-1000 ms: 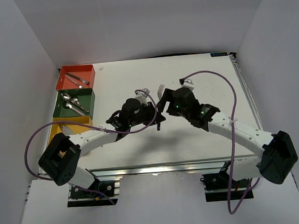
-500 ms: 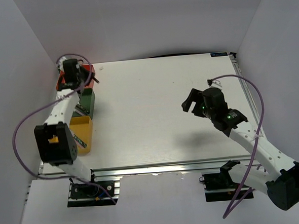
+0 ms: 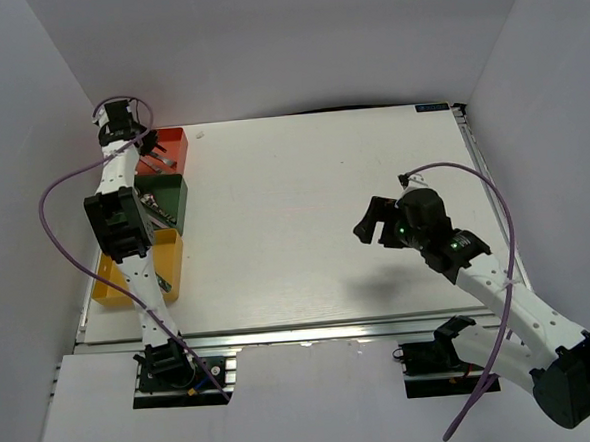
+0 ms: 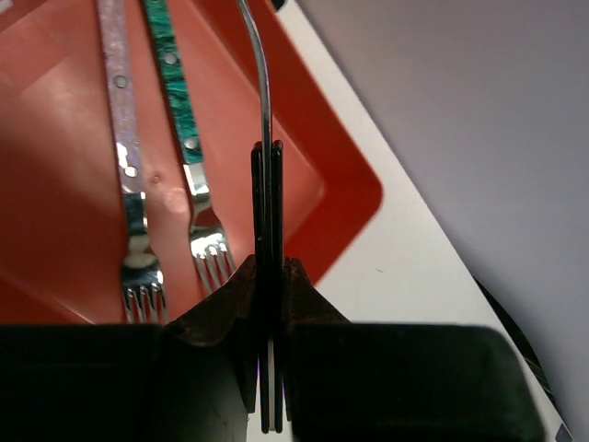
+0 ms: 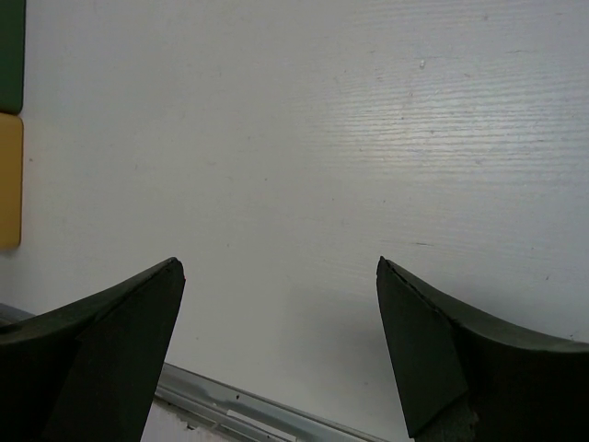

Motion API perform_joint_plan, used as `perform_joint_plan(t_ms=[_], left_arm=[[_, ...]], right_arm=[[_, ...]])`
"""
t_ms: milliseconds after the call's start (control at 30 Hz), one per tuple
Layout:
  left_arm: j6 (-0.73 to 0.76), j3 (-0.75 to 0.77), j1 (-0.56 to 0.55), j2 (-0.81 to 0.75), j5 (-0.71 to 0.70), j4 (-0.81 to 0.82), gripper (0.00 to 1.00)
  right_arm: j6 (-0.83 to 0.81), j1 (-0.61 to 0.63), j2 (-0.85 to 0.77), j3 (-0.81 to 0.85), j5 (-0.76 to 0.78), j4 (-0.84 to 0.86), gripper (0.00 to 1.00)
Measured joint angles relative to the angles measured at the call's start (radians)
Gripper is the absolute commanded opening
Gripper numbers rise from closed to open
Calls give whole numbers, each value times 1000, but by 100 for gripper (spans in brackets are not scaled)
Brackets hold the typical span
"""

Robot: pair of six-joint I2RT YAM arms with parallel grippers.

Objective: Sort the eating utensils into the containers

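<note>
My left gripper (image 3: 119,120) hangs over the orange-red bin (image 3: 170,146) at the table's far left. In the left wrist view it (image 4: 269,267) is shut on a dark-handled utensil (image 4: 267,184), seen edge-on. Its thin metal neck curves up out of frame, so the head is hidden. Below it, a pink-handled fork (image 4: 129,184) and a teal-handled fork (image 4: 189,157) lie in the orange-red bin (image 4: 313,203). The dark green bin (image 3: 168,194) holds spoons (image 3: 152,205). The yellow bin (image 3: 167,264) stands nearest. My right gripper (image 3: 367,222) is open and empty above bare table (image 5: 276,276).
The three bins stand in a row along the left edge of the white table. A white wall rises just behind the orange-red bin. The metal rail of the table's front edge (image 5: 230,401) shows under my right gripper. The green (image 5: 9,55) and yellow (image 5: 9,184) bins edge that view.
My left arm swung from the table's middle out to the orange-red bin, carrying the utensil. My right arm pulled back to the right and a little nearer, its jaws open.
</note>
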Motion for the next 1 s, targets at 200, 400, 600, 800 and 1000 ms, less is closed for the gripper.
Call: perform_joint_plan(t_ms=[200, 400, 600, 800, 1000], left_arm=[[-25, -18, 23, 34, 27, 40, 3], [-43, -29, 23, 50, 61, 95, 19], [-51, -84, 20, 49, 68, 132, 32], [-67, -265, 19, 11, 70, 209, 55], [-95, -326, 17, -45, 72, 248, 98]], right_arm=[[-16, 0, 1, -18, -27, 26, 89], [-22, 0, 24, -19, -34, 50, 89], [-24, 0, 36, -20, -35, 66, 89], [-24, 0, 39, -20, -44, 74, 89], [-24, 0, 33, -20, -61, 73, 89]])
